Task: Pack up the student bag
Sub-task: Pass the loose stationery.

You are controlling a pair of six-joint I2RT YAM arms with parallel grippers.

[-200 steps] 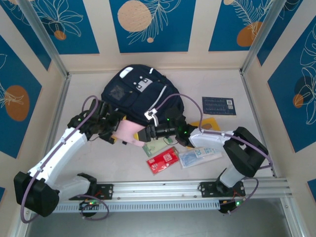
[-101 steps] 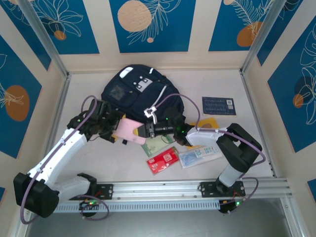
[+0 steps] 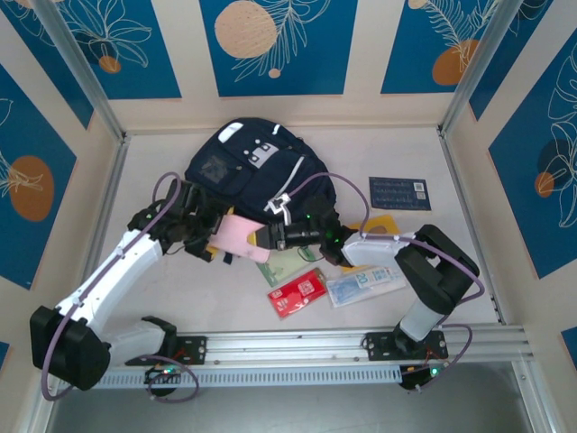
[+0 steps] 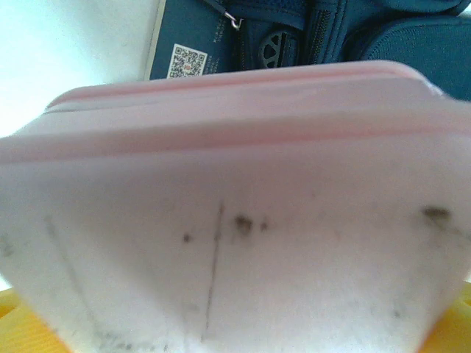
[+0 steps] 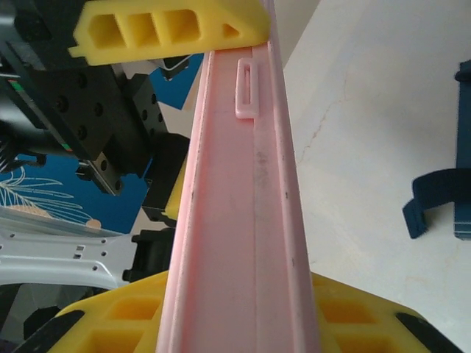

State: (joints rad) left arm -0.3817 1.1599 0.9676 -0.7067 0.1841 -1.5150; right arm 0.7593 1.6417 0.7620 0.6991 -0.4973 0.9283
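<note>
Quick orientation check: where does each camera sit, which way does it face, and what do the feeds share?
Top external: above and behind the bases, looking down at the table; shows left arm, right arm, large navy-blue fabric backpack, flat pink plastic case.
Left wrist: faces the case's broad side close up, backpack behind; own yellow fingers at the bottom corners.
Right wrist: looks along the case's thin edge; yellow fingers of the right gripper flank it.
Shared: the pink case, in all three.

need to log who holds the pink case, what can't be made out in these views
- Left wrist view: the pink case, close against the lens, hides whether the left hand grips it.
- Top view: the right arm covers most of a yellow item.
- Top view: print on the navy booklet is too small to read.
</note>
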